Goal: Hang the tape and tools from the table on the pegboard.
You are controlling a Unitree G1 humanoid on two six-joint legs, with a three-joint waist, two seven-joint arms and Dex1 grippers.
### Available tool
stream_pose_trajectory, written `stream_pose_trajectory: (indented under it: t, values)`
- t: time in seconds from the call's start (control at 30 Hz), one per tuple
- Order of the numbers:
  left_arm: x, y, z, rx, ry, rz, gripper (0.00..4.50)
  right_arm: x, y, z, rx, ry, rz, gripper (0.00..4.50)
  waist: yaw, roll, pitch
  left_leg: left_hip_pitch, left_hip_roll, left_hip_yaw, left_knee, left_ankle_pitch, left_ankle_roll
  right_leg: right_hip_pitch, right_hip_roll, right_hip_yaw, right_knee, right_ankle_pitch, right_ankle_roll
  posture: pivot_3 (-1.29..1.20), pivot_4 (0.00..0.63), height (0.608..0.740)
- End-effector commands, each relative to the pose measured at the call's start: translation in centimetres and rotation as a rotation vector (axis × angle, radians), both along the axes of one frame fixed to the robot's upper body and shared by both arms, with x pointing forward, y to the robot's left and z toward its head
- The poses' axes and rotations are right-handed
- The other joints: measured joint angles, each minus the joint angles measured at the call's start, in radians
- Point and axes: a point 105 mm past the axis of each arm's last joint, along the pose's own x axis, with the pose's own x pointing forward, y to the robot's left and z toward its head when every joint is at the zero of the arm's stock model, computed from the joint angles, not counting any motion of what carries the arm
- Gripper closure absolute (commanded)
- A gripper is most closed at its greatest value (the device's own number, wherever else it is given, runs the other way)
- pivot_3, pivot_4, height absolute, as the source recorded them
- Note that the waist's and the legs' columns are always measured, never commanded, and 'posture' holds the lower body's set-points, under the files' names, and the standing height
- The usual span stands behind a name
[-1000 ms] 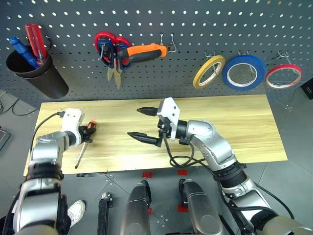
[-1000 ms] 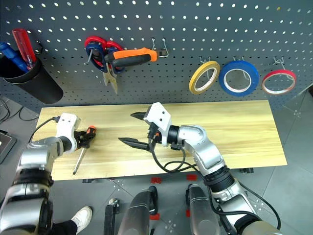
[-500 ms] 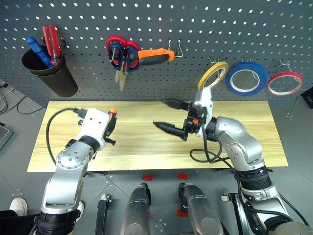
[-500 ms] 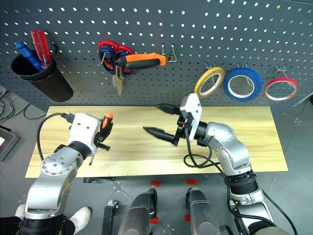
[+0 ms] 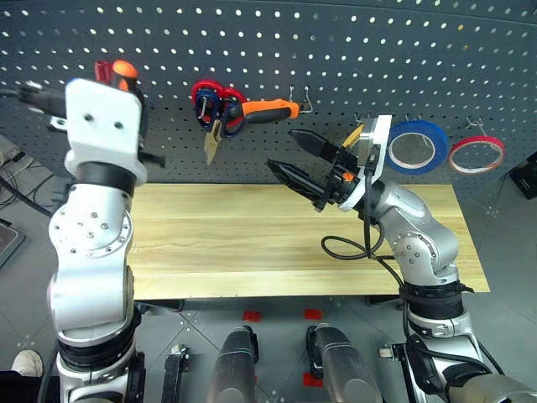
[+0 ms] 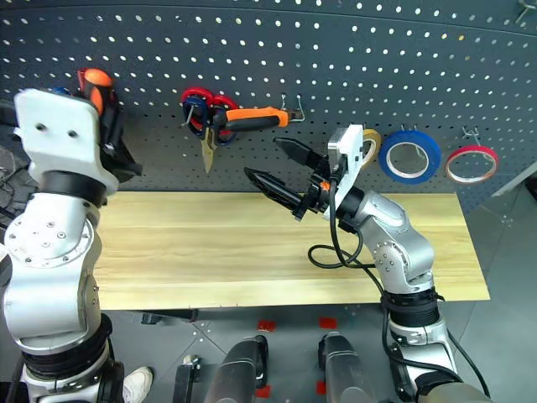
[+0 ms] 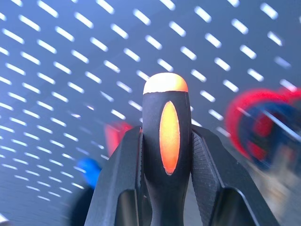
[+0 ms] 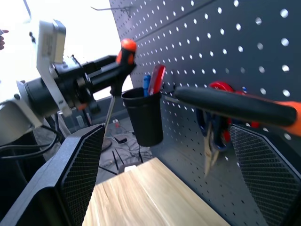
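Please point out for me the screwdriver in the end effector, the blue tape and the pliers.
screwdriver (image 7: pixel 165 136): left wrist view, on the orange inlay of its handle.
blue tape (image 5: pixel 417 147): left eye view, on the lower part of its blue band.
pliers (image 5: pixel 270 109): left eye view, on the orange handle.

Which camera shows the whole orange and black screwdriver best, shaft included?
The right wrist view: the screwdriver appears side-on, handle clamped in the left gripper, thin shaft hanging beside the black cup. The left wrist view shows its handle between the fingers, close up. The eye views show its orange tip above the gripper.
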Motion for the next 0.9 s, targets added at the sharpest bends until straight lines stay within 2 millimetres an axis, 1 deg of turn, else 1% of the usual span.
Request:
stream_pose_trajectory:
  t: [0.03, 0.17, 0.33, 0.4, 0.47, 0.57, 0.73, 0.9]
  values:
    - [-1.5, 0.6, 2.4, 0.032, -0.136, 0.067, 3.51, -0.7, -0.5, 1.3, 0.031, -0.051, 0.011, 0.0, 0.002, 0.0, -0.005, 0.0, 0.0, 0.0, 0.0, 0.0, 0.0, 0.0, 0.0, 0.0, 0.0, 0.0, 0.0, -0.01, 0.2, 0.74]
    - [-1.8, 1.4, 4.5, 0.05, -0.23, 0.126, 3.51, -0.6, -0.4, 1.8, 0.047, -0.062, 0.006, 0.0, 0.003, 0.0, -0.011, 0.0, 0.0, 0.0, 0.001, 0.0, 0.0, 0.0, 0.0, 0.0, 0.0, 0.0, 0.0, -0.01, 0.2, 0.74]
    - [-0.6, 2.2, 6.3, 0.033, -0.284, 0.128, 3.51, -0.7, 0.1, 2.4, 0.076, -0.078, 0.01, 0.0, 0.002, 0.0, -0.018, 0.0, 0.0, 0.0, 0.001, 0.0, 0.0, 0.0, 0.0, 0.0, 0.001, 0.0, 0.0, -0.01, 0.199, 0.74]
    - [-0.1, 2.3, 7.4, 0.023, -0.325, 0.125, 3.51, -0.6, 0.3, 2.7, 0.079, -0.085, 0.012, 0.0, 0.004, 0.0, -0.018, 0.0, 0.0, 0.0, 0.001, 0.0, 0.0, 0.0, 0.0, 0.0, 0.001, 0.0, 0.0, -0.01, 0.199, 0.74]
    - [0.5, 2.6, 7.8, 0.006, -0.34, 0.123, 3.51, -0.5, 0.4, 2.7, 0.079, -0.088, 0.009, 0.0, 0.005, 0.0, -0.018, 0.0, 0.0, 0.0, 0.001, 0.0, 0.0, 0.0, 0.0, 0.0, 0.001, 0.0, 0.0, -0.01, 0.199, 0.74]
    - [1.7, 3.5, 7.4, -0.046, -0.326, 0.122, 3.51, -0.4, 0.7, 2.7, 0.081, -0.089, 0.003, 0.0, 0.003, 0.0, -0.019, 0.0, 0.0, 0.001, 0.001, 0.0, 0.0, 0.0, 0.0, 0.0, 0.001, 0.0, 0.0, -0.01, 0.199, 0.74]
    - [2.8, 4.7, 6.7, -0.103, -0.308, 0.121, 3.51, -0.3, 1.0, 2.9, 0.086, -0.09, -0.008, 0.0, 0.001, 0.0, -0.019, 0.0, 0.0, 0.002, 0.001, 0.0, 0.0, -0.001, 0.0, 0.0, 0.002, 0.0, 0.0, -0.03, 0.201, 0.74]
    - [4.5, 5.6, 5.1, -0.193, -0.243, 0.124, 3.51, -0.3, 1.0, 2.2, 0.06, -0.086, -0.009, 0.0, 0.001, 0.0, -0.022, 0.0, 0.0, 0.002, 0.002, 0.0, 0.0, -0.002, 0.0, 0.001, 0.002, 0.0, 0.0, -0.03, 0.201, 0.74]
